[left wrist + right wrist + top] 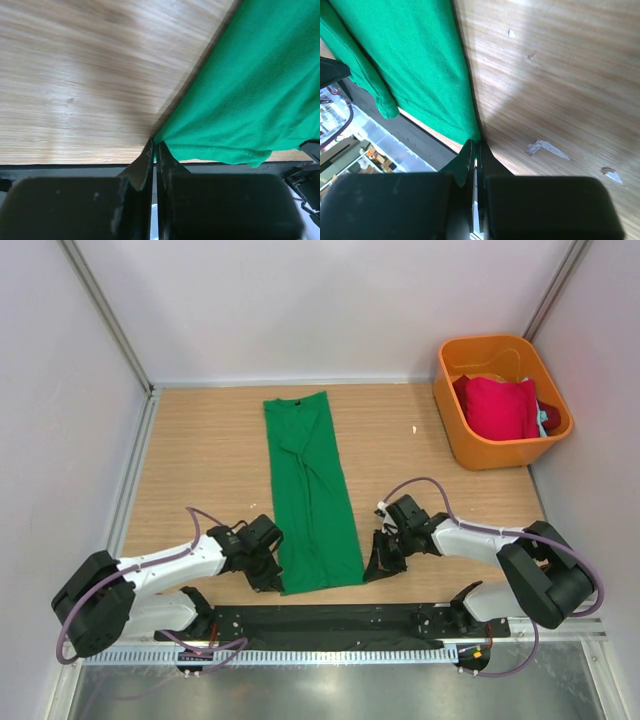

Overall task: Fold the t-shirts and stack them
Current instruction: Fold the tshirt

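Green t-shirt (250,85): corner pinches visible only wrist-side.

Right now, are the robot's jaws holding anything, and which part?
Yes, the green shirt: the left jaws pinch its near left corner, the right jaws its near right corner.

One shirt laid out long, two bundled away.
You see the bright green t-shirt (312,490) folded lengthwise into a narrow strip, lying flat on the table (210,460) with its collar at the far end and its hem slanting slightly right toward you. The crimson red t-shirt (497,405) sits crumpled in the orange bin (450,430) at the far right, and a sliver of the teal t-shirt (543,418) shows beside it.
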You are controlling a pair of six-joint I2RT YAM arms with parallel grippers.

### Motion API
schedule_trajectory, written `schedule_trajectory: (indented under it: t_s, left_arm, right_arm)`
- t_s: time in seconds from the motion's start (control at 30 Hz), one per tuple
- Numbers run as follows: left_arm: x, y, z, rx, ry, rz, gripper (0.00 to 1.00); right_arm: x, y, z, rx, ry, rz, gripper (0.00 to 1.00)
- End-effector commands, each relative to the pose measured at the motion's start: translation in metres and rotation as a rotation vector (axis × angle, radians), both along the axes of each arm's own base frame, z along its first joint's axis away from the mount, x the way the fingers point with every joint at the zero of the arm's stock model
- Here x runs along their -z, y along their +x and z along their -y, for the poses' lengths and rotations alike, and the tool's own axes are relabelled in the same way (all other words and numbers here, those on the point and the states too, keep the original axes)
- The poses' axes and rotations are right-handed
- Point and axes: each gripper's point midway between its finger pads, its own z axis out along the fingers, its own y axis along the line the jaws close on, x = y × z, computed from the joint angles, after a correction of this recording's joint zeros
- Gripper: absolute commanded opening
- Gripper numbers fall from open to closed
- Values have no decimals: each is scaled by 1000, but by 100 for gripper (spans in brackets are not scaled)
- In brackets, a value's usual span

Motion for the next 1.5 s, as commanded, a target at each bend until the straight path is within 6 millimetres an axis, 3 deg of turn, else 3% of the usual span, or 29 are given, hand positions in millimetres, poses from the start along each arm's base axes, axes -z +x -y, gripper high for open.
schedule_trajectory:
  t_s: [0.0,0.2,0.47,0.77,0.93,1.0,1.13,1.17,1.3,1.33,1.4,1.43,1.47]
  left_arm:
    - [5,-8,-17,-29,38,-5,0]
    - [1,-6,-15,13,25,8,0]
    - [-1,-10,-17,25,-27,57,0]
    - [3,-19,-24,2,-71,72,0]
    - [-12,-14,-21,29,-102,122,0]
    - [-29,-6,-17,23,-124,170,0]
    - [-58,17,-15,-39,-136,246,0]
    - [-70,27,-13,-50,-144,274,0]
    - [-87,61,-18,-81,-147,269,0]
    - [-87,84,-23,-115,-143,274,0]
    - [-88,102,-23,-125,-167,249,0]
    - [-100,125,-29,-135,-168,287,0]
    - [-88,135,-31,-138,-141,238,0]
  right_arm:
    - [18,-12,18,18,-83,-22,1]
    - [15,-12,8,31,-17,-31,1]
    - [24,-28,17,46,-21,-56,1]
    - [22,-29,18,68,0,-37,1]
    - [7,-26,13,71,26,-15,1]
    - [-4,-20,11,76,25,3,1]
    - [-41,16,-2,111,57,110,1]
    - [-55,33,-9,120,70,133,1]
    - [-76,82,-19,109,42,175,1]
    - [-77,92,-20,103,28,184,1]
    - [-82,122,-24,84,0,198,1]
    - [-85,137,-21,98,-7,206,1]
    - [-101,156,-26,99,5,238,1]
